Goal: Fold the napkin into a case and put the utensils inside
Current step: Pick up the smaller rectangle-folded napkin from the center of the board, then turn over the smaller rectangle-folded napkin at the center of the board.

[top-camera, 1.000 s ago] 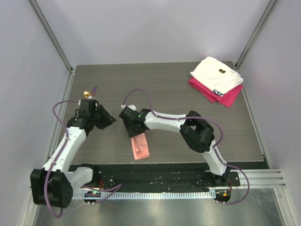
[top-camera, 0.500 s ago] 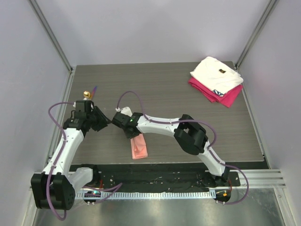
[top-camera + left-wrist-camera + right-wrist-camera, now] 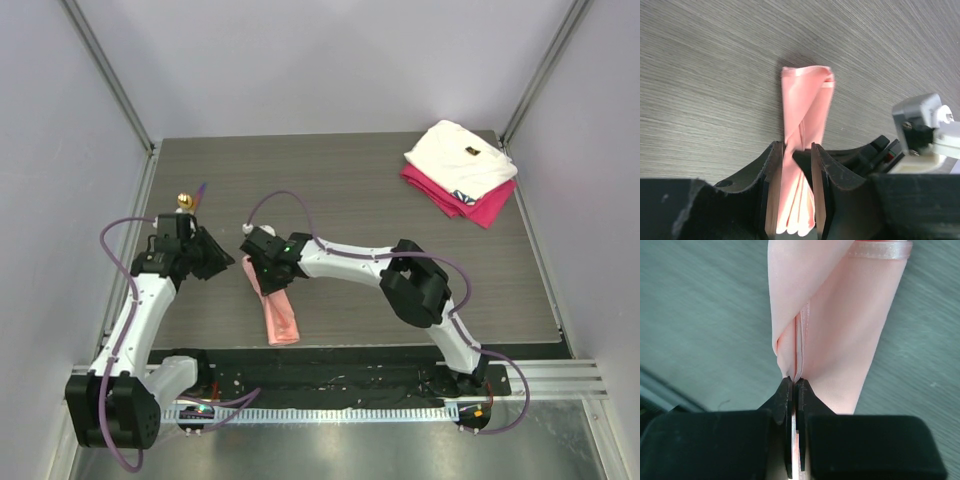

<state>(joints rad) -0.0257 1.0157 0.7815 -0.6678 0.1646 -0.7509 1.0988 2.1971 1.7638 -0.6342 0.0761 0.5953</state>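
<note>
A: How is the right hand (image 3: 794, 382) shown?
B: Its two fingers are pressed fully together, and a hemmed edge of the napkin (image 3: 840, 335) is pinched between their tips. Nothing else is touched by it.

A: And the left hand (image 3: 796, 147)?
B: Its fingers are held partly apart. In the left wrist view, one end of the napkin is seen in the gap between them. No grip on the cloth can be made out, and it is not touched at all.

A: How is the napkin described?
B: A salmon-pink, slightly shiny cloth is shown, folded into a long narrow strip with several layers overlapped along its length. A stitched hem is seen across its far end in the right wrist view.

A: Where is it placed?
B: From above, it is laid slantwise on the dark wood-grain table (image 3: 380, 200), left of centre, between the two arms. Its upper end is left free beyond the right hand, just beside the left hand, and its other end is pointed toward the near edge.

A: Are the utensils (image 3: 188, 201) seen?
B: They are found beyond the left hand, near the table's left edge and apart from the napkin. A gold round bowl and a thin purple handle can be made out.
</note>
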